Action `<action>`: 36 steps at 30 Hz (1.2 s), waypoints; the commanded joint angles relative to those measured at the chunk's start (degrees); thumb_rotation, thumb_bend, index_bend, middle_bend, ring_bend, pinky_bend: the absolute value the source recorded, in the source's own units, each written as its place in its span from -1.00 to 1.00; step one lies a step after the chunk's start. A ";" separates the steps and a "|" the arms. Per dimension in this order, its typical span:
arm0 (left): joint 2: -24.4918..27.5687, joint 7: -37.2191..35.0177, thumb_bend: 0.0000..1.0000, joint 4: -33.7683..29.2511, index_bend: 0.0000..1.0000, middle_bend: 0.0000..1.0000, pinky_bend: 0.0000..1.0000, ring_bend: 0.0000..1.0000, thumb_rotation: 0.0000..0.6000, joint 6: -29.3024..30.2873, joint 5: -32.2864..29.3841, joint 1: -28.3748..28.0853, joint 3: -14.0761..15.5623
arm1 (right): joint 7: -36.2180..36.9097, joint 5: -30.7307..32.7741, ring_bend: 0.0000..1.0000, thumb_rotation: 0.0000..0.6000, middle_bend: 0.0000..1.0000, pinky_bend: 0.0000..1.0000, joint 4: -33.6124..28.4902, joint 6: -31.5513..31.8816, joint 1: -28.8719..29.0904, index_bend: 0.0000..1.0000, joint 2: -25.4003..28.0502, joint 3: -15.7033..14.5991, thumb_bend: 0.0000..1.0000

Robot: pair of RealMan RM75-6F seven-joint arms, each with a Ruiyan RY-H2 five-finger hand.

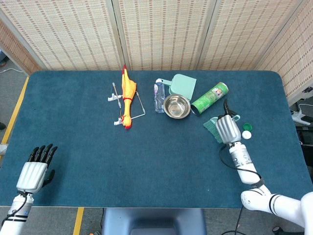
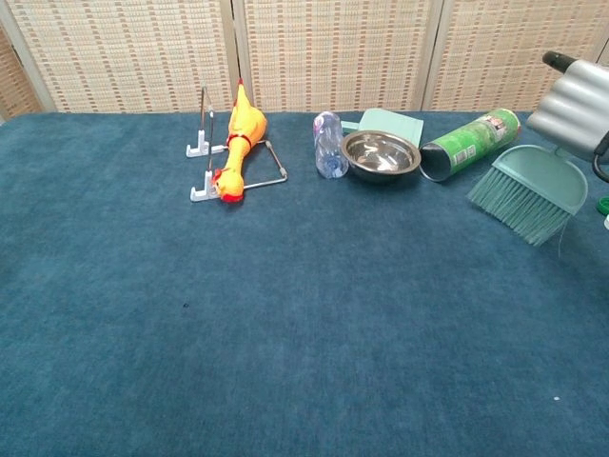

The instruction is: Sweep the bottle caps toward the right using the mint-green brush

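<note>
Right hand [image 1: 223,128] gripping brush [image 2: 529,193], handle hidden; caps [image 1: 247,134] far right, barely visible in chest view. Left hand [image 1: 33,174] lower left, fingers straight, holding nothing.

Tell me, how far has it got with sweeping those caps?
The right hand already holds the mint-green brush, bristles angled down toward the cloth. In the head view, a green cap and a white cap lie just right of that hand, so the brush now sits on their left. Pushing them further right looks left to do. The left hand rests idle.
</note>
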 commanded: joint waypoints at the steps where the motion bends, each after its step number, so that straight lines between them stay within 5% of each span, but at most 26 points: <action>1: 0.04 0.09 -0.13 -0.11 -1.00 -1.00 -0.83 -1.00 1.00 0.14 0.10 0.11 0.12 | -2.17 1.68 -0.07 1.00 0.58 -0.86 2.35 -1.39 0.13 0.78 -0.87 0.00 -0.29; 21: -0.70 0.79 -0.13 0.30 -1.00 -1.00 -0.83 -1.00 1.00 -1.14 -0.34 -0.40 0.25 | -3.08 5.58 -0.07 1.00 0.58 -0.86 10.44 -3.67 -3.38 0.78 2.34 -1.10 -0.29; 30: -0.71 0.79 -0.13 0.21 -1.00 -1.00 -0.83 -1.00 1.00 -1.08 -0.05 -0.44 0.43 | 11.46 2.89 -0.07 1.00 0.58 -0.86 -2.22 -0.20 -5.32 0.79 9.89 2.61 -0.29; 36: -0.70 0.64 -0.13 0.19 -1.00 -1.00 -0.83 -1.00 1.00 -1.19 0.01 -0.60 0.37 | 10.46 5.14 -0.07 1.00 0.58 -0.86 -9.74 -1.32 -3.87 0.79 11.34 4.31 -0.29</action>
